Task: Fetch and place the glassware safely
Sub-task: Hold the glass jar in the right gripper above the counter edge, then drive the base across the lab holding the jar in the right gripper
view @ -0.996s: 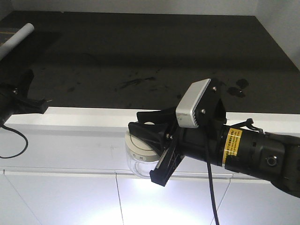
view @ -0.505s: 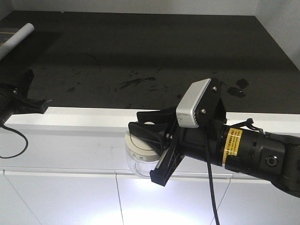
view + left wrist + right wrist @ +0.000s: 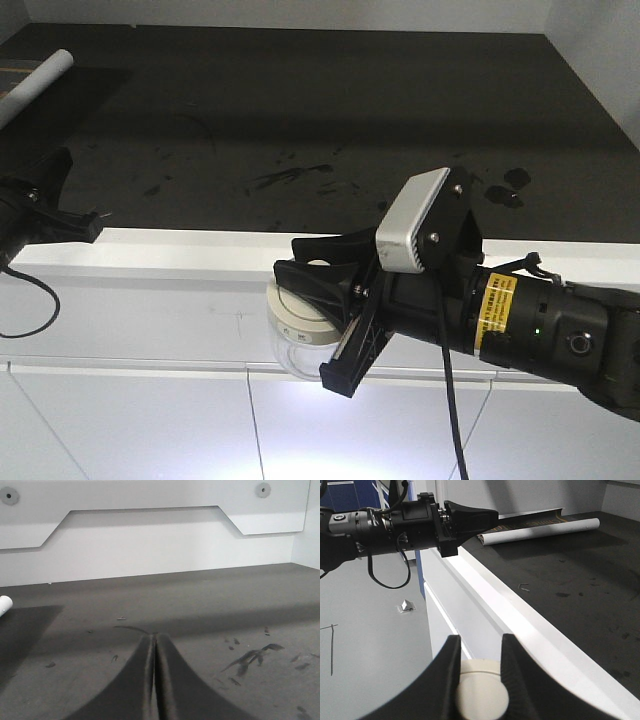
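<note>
The glassware point(image 3: 287, 338), a squat clear jar with a cream-white lid point(image 3: 479, 672), hangs in front of the white ledge point(image 3: 170, 262), below the level of the dark tabletop point(image 3: 350, 120). My right gripper point(image 3: 312, 318) is shut on the lid, one black finger on each side of the knob point(image 3: 482, 699); in the right wrist view the gripper point(image 3: 480, 641) hides the glass body. My left gripper point(image 3: 92, 225) hovers at the table's left front edge, jaws pressed together with nothing between them. It appears over the dark mat in the left wrist view point(image 3: 154, 637) and near the white tube from the right wrist point(image 3: 492, 516).
A white cylindrical tube point(image 3: 35, 85) lies at the far left of the dark mat, also in the right wrist view point(image 3: 540, 530). White walls point(image 3: 150, 545) close the table's back and right. White cabinet fronts point(image 3: 150, 420) drop below the ledge. A cable point(image 3: 448, 400) hangs from my right arm.
</note>
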Robot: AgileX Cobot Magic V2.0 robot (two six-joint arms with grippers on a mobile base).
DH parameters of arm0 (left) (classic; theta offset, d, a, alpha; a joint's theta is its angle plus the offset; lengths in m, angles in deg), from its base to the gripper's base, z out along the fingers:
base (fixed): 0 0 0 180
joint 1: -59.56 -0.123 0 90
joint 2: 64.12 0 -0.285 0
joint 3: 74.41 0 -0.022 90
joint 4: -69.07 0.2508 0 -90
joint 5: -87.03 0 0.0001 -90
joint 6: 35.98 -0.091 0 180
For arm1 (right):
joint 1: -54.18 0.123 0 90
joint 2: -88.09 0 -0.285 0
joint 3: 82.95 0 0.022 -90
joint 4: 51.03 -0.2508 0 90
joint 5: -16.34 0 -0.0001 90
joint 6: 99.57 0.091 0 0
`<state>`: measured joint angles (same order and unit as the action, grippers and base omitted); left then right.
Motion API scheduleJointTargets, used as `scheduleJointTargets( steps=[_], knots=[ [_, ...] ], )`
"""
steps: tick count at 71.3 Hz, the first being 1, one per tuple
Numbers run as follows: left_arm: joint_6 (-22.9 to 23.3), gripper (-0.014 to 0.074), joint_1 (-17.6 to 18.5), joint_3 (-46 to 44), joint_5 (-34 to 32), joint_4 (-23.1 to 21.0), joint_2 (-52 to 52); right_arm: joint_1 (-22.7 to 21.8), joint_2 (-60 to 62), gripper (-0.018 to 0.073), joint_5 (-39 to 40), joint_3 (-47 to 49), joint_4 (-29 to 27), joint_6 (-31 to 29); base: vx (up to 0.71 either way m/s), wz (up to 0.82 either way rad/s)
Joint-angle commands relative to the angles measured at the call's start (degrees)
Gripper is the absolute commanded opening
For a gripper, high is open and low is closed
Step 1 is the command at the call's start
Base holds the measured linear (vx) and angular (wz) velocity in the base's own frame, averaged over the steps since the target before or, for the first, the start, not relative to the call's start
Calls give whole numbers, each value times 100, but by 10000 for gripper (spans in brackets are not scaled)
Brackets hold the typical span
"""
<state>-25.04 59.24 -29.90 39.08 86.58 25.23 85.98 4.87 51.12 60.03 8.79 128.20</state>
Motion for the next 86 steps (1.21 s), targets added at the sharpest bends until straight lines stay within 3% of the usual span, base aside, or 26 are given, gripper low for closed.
scheduleJointTargets(
  steps=[1,47,86],
  knots=[
    [17,3,6,-113,-412,-107,-185,-7,217,0,365,172,-259,-61,0,0],
    [17,3,6,-113,-407,-107,-185,-7,217,0,347,172,-259,-61,-3,10],
    [17,3,6,-113,-407,-107,-185,-7,217,0,345,172,-259,-61,-10,44]
  ],
)
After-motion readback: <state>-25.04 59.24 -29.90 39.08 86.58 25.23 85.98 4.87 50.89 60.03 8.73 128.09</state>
